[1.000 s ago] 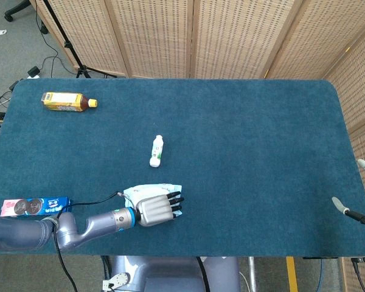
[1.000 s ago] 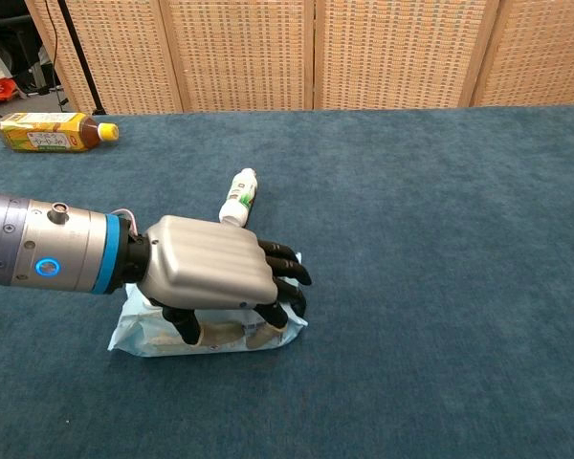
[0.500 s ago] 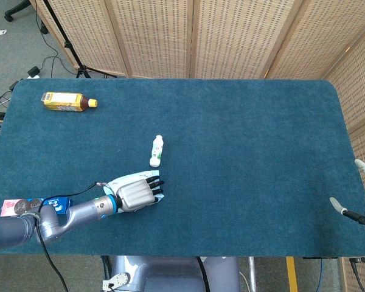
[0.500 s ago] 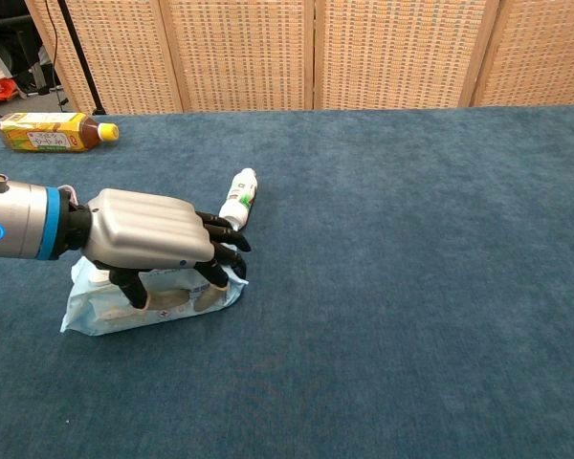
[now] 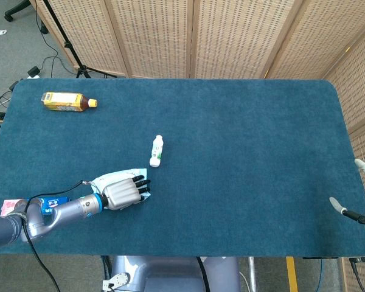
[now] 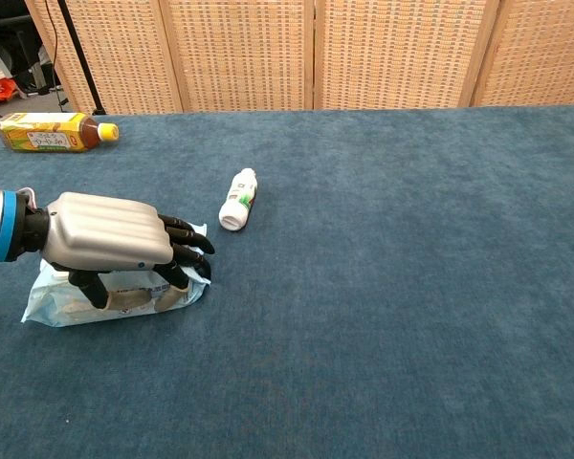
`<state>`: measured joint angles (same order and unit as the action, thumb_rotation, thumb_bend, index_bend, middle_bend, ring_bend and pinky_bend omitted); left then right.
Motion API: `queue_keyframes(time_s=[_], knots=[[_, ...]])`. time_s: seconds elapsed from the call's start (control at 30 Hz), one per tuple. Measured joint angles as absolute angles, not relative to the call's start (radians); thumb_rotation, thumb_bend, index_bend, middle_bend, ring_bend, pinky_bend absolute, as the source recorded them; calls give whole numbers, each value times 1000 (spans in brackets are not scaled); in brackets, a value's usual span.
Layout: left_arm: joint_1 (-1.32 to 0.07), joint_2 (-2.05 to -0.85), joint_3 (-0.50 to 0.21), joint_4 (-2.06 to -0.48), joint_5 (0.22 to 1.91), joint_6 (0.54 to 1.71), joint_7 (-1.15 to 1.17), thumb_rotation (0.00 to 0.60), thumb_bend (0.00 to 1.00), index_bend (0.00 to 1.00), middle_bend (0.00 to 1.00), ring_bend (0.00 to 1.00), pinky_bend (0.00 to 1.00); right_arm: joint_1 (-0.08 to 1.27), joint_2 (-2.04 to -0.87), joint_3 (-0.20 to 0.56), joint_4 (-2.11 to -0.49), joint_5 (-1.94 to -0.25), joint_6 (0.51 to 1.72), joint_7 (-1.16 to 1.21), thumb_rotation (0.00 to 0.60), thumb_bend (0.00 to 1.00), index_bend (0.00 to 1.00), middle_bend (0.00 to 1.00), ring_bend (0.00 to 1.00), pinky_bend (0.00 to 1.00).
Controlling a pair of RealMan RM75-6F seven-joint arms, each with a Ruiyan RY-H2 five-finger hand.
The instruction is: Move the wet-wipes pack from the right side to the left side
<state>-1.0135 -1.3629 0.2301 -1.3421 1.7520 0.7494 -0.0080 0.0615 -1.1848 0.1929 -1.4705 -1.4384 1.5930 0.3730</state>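
The wet-wipes pack [image 6: 53, 304] is a pale blue soft packet lying on the blue table near its front left. My left hand [image 6: 115, 244] lies over the pack and grips it, fingers curled down its front side. From the head view the pack [image 5: 109, 178] shows only as a pale edge under the left hand [image 5: 121, 193]. My right hand [image 5: 360, 201] sits at the far right beyond the table edge, only partly in frame, holding nothing.
A small white bottle [image 5: 156, 151] lies just beyond the left hand. A yellow drink bottle [image 5: 66, 101] lies at the back left. A blue snack packet [image 5: 15, 207] sits at the front left edge. Wicker screens stand behind the table [image 5: 249, 140].
My left hand has carried the wet-wipes pack leftward along the front of the table, from near the middle toward the left. The right hand has barely moved.
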Motion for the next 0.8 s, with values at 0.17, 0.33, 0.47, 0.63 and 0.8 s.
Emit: queue_keyframes(time_s=[0.17,0.33,0.47,0.63,0.8], knots=[[-994,-1357,251,-1285,1772,780,-41,600,579,544,252,79,143,63,-1184,194,-1473,-1437,1589,372,600,131,131,78,0,14],[-973,-1353,273,-1235,1788,808,-87,600,579,545,252,82,143,63,-1183,193,-1476,-1439,1587,371,600,131,130,78,0,14],[-954,-1352,290,-1189,1803,835,-127,600,579,550,255,83,143,64,-1182,190,-1478,-1441,1581,370,600,131,130,78,0,14],[-930,-1360,296,-1106,1805,863,-158,600,582,556,258,85,143,63,-1182,191,-1479,-1440,1583,372,600,131,130,78,0,14],[-896,-1379,295,-987,1795,894,-221,600,582,555,258,85,143,64,-1182,190,-1481,-1442,1580,369,600,131,130,78,0,14]])
